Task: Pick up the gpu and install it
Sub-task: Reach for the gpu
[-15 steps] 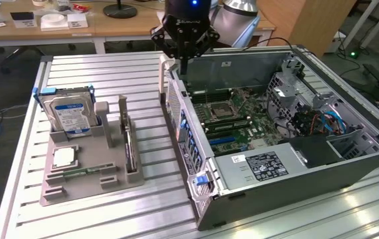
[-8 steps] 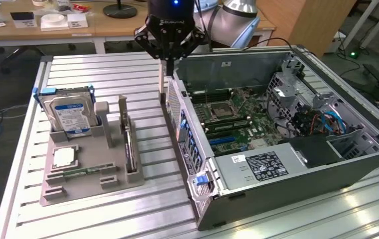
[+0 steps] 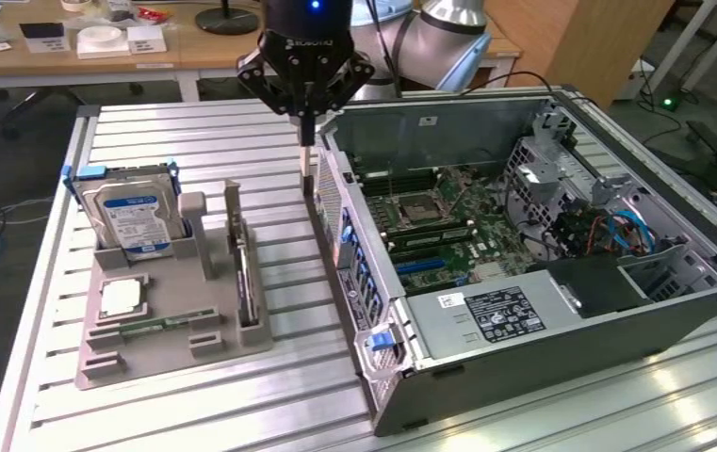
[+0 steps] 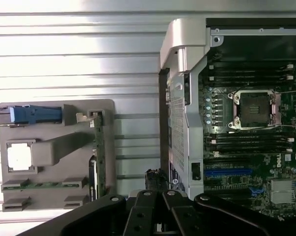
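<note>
Tool (image 3: 306,162) closed, gpu (image 3: 245,275) upright in holder (image 3: 163,325)

The thin, green-edged gpu card (image 3: 248,282) stands edge-on at four o'clock from the silver hard drive (image 3: 132,221), so both its faces are hidden. The print on the dark rectangular label (image 3: 505,315) is too small to read.

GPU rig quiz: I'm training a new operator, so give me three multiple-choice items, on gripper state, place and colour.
1. The gripper is: A open; B shut on the gpu; C shut, empty.
2. Where is the gpu? A in the grey holder; B in a drawer; C on the floor.
3. The hard drive label is: A red; B blue-white; C yellow.
Key: C, fingers together with nothing between them; A, it stands on edge in the holder; B, blue and white show on its face.
</note>
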